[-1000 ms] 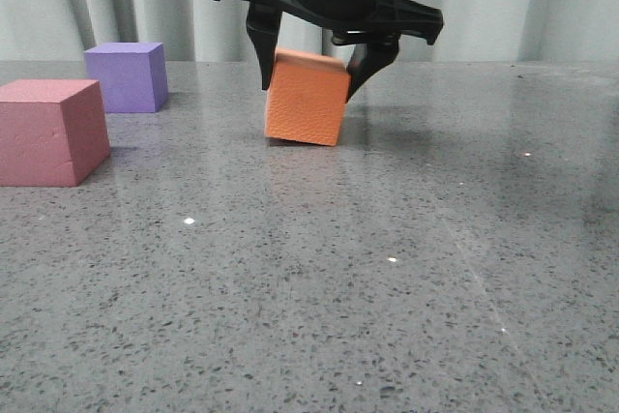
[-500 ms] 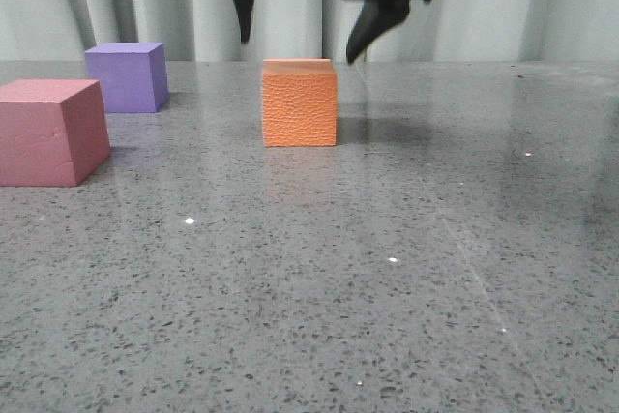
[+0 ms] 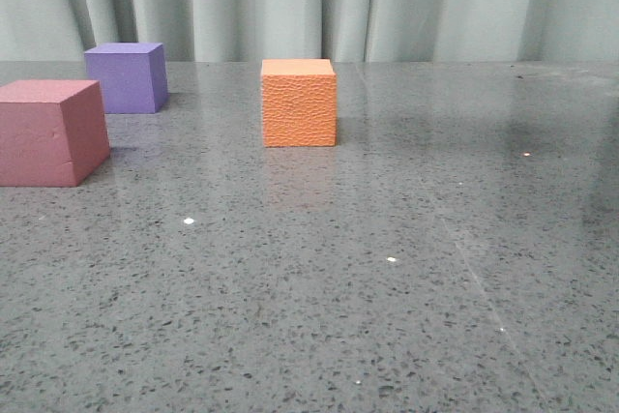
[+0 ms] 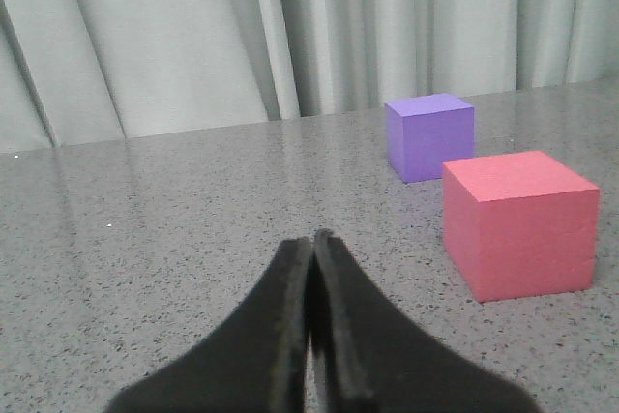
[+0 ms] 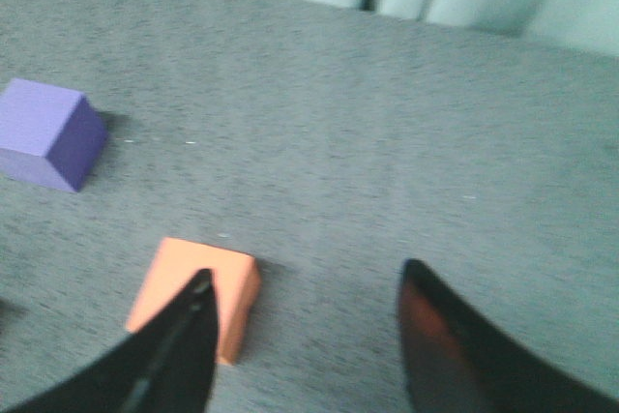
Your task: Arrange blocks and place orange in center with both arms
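Gone from my front view is the right gripper, which half a second ago hung just above the orange cube with its fingers spread; a second ago it had that cube pinched and tipped off the surface. Now the cube sits flat and upright on the grey speckled surface, untouched, near the middle of that view. Off to its left on my screen sit the purple cube, farther back, and the pink-red cube, nearer the camera; these two lie close to each other but apart, and both are well clear of the orange one.

From the right wrist camera I see the right gripper held high over the surface, its two dark fingers spread wide with nothing between them. The orange cube lies below, by one fingertip, with the purple cube beyond it; this picture is somewhat blurred.

From the left wrist camera the left gripper has its fingers pressed together, holding nothing. The pink-red cube and purple cube sit ahead of it, off to one side.
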You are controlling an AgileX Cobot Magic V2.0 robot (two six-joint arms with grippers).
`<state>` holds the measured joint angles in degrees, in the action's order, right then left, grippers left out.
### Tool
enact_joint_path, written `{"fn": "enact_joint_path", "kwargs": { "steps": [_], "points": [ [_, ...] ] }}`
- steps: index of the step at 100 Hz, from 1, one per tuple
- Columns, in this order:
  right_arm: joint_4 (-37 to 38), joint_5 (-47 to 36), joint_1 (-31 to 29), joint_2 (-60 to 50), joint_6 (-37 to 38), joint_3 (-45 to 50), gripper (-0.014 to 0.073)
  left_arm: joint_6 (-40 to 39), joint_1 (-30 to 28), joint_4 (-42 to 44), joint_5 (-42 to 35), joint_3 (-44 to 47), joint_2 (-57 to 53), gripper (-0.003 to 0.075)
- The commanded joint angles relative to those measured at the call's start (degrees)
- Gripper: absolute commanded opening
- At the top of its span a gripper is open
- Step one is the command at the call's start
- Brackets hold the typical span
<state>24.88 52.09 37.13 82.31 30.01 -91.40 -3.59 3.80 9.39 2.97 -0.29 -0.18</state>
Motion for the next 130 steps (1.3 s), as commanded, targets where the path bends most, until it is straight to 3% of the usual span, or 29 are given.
{"fn": "enact_joint_path", "kwargs": {
  "steps": [1, 36, 63, 116, 130],
  "points": [
    [5.1, -2.0, -0.3, -6.5, -0.7, 2.5, 0.0239, -0.3, 0.2, -0.1, -4.4, 3.2, -2.0, -0.0019],
    [6.2, -6.3, -0.3, -28.5, -0.7, 26.1, -0.0071, -0.3, 0.2, -0.1, -4.4, 3.2, -2.0, -0.0019],
    [6.2, -6.4, -0.3, -40.2, -0.7, 37.0, -0.0067, -0.3, 0.2, -0.1, -4.4, 3.2, -2.0, -0.0019],
    [6.2, -6.4, -0.3, -41.2, -0.7, 37.5, -0.0067, -0.3, 0.2, -0.1, -4.4, 3.2, -2.0, -0.0019],
    [9.9, -7.1, -0.3, -41.6, -0.6, 39.5, -0.0067, -0.3, 0.2, -0.1, -4.4, 3.2, -2.0, -0.0019]
  ]
}}
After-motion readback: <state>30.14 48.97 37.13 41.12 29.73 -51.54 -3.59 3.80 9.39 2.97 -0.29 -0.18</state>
